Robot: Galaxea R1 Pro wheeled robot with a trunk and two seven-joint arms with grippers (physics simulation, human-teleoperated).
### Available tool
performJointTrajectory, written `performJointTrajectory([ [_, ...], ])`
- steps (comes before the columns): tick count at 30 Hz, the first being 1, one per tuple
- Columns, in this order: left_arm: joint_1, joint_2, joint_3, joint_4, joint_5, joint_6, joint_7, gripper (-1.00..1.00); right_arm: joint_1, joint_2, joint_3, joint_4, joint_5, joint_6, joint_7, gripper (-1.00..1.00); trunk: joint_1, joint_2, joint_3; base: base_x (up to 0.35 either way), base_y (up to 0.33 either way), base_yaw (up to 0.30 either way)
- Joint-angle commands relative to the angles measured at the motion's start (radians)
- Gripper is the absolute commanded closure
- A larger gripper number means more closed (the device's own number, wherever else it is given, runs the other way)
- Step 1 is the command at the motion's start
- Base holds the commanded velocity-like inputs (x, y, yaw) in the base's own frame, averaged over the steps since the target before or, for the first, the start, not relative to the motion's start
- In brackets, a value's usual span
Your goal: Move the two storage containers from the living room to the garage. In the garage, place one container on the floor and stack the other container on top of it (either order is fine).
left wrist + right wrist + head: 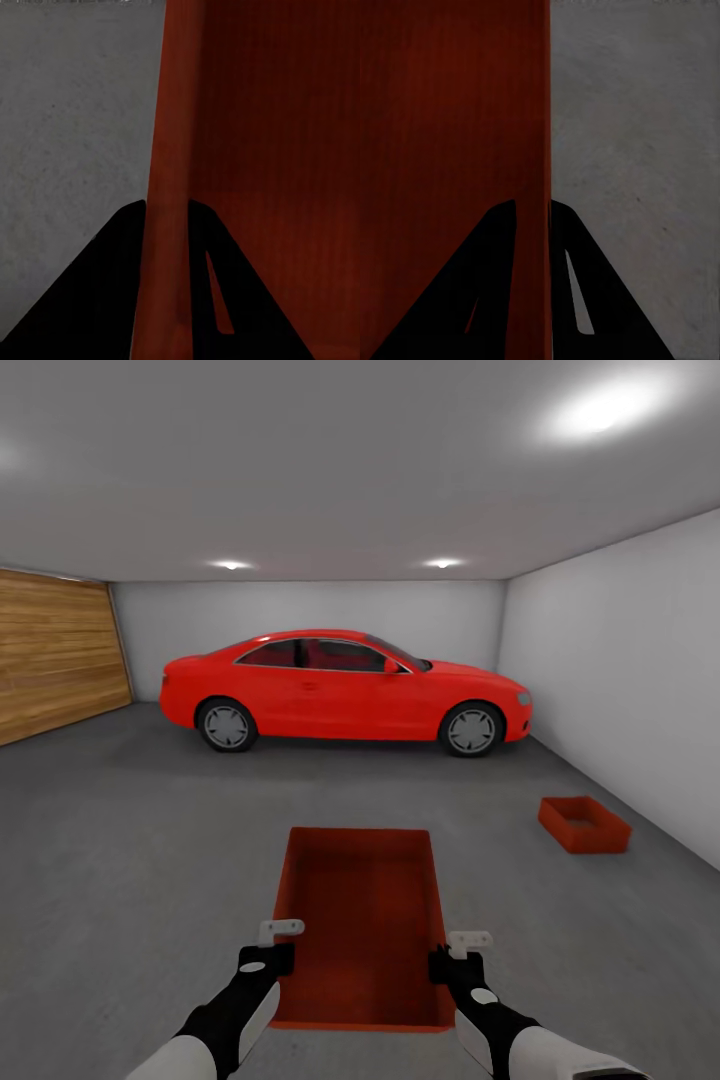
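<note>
So the robot's in the garage (600, 660) now, carrying one container (365, 920) out in front of it, held up over the floor (120, 840). The left pincer (282, 945) is clenched on the bin's left side wall and the right pincer (452, 952) is clenched on the right wall. In both wrist views you can see the dark fingers straddling the thin orange-red wall, one inside the bin and one outside, with speckled concrete beyond.

The second container (585, 824) is already sitting on the floor ahead and to the right, near the pale side wall, well short of the red car (345, 690).

My read: this is the carry-in of the last bin, so what's left is the stacking. The base would need to turn right and roll up to the floor bin, then lower the held one squarely onto it.

The held bin is open side up, long axis running straight away from the robot toward the car. The floor bin sits skewed relative to it, so some rotation looks necessary before setting down.
</note>
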Motion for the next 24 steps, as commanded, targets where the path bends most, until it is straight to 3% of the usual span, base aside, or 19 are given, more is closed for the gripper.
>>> performJointTrajectory([
  [1, -0.001, 0.002, 0.018, 0.000, 0.014, 0.006, 0.011, 1.00, 0.000, -0.010, -0.008, -0.001, -0.008, -0.062, 0.001, 1.00, 0.001, 0.000, 0.000, 0.321, 0.000, 0.000],
  [24, -0.001, 0.002, 0.018, 0.002, 0.014, 0.006, 0.011, 1.00, 0.000, -0.010, -0.008, -0.001, -0.009, -0.062, 0.001, 1.00, 0.001, 0.000, 0.000, 0.321, 0.000, 0.000],
])
